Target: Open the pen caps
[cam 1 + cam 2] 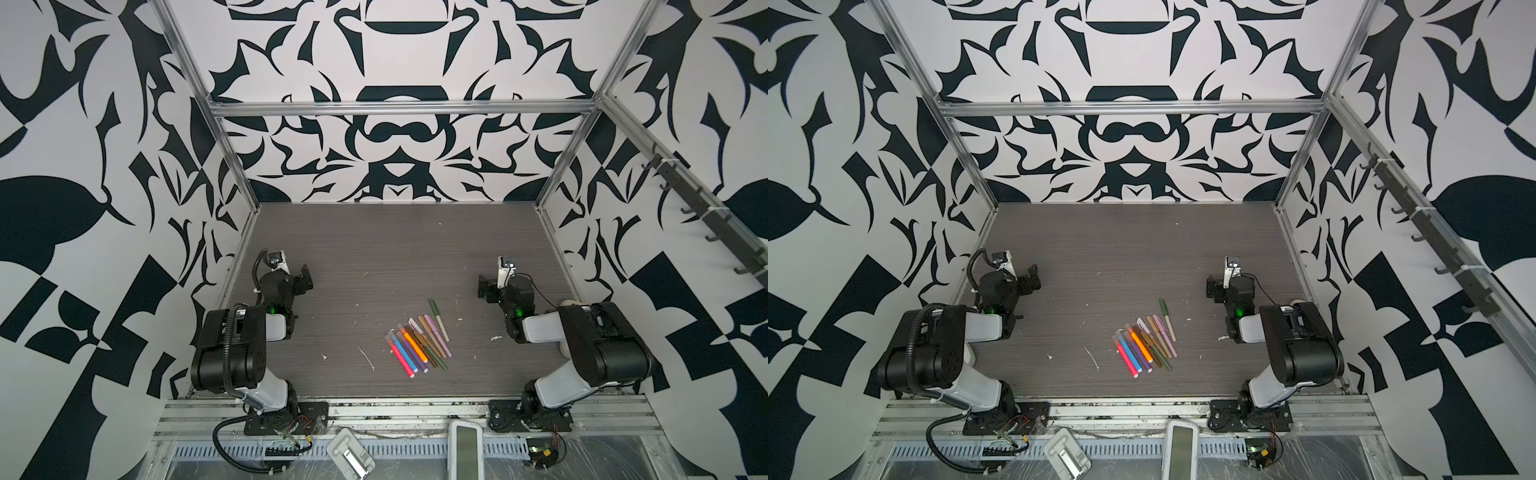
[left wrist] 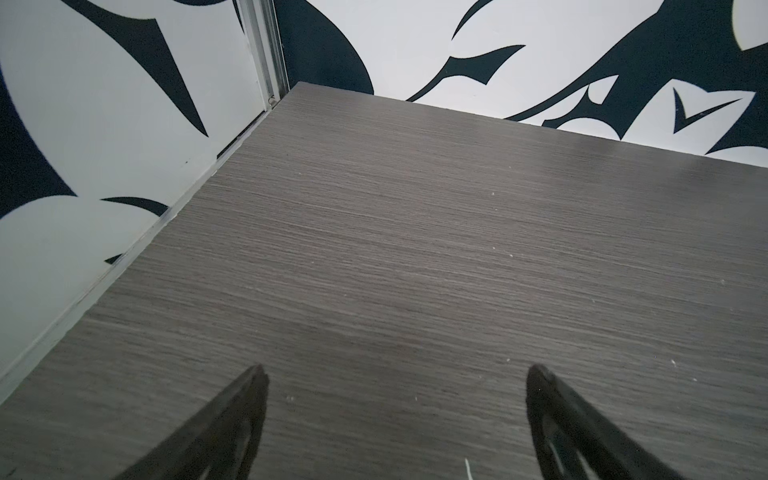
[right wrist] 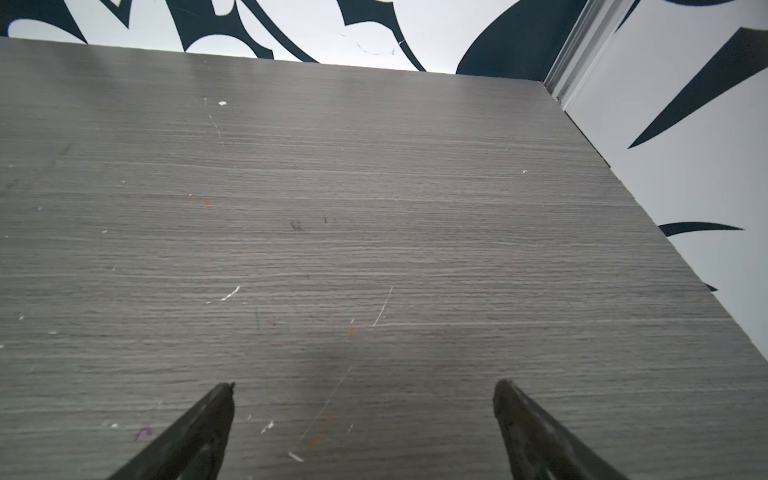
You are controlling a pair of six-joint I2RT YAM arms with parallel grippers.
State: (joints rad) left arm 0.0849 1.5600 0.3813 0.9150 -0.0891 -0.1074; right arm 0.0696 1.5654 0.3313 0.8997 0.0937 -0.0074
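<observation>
Several pens (image 1: 419, 343) (image 1: 1147, 344) lie side by side in a fanned row on the grey wood table (image 1: 374, 249), right of centre. Thick pink, blue, purple and orange ones are at the left, with thin brown, tan and lilac ones beside them. At the far right of the row, a thin pen carries a dark green pen cap (image 1: 433, 308) (image 1: 1163, 305). Caps appear seated on the pens. My left gripper (image 1: 305, 278) (image 2: 397, 372) is open and empty near the left wall. My right gripper (image 1: 483, 286) (image 3: 365, 385) is open and empty right of the pens. Neither wrist view shows the pens.
Patterned black-and-white walls close the table on three sides. Both arm bases stand on the front rail (image 1: 415, 409). A white handheld device (image 1: 465, 451) and a grey holder (image 1: 350, 455) lie below the rail. White flecks and scratches (image 1: 368, 357) mark the tabletop.
</observation>
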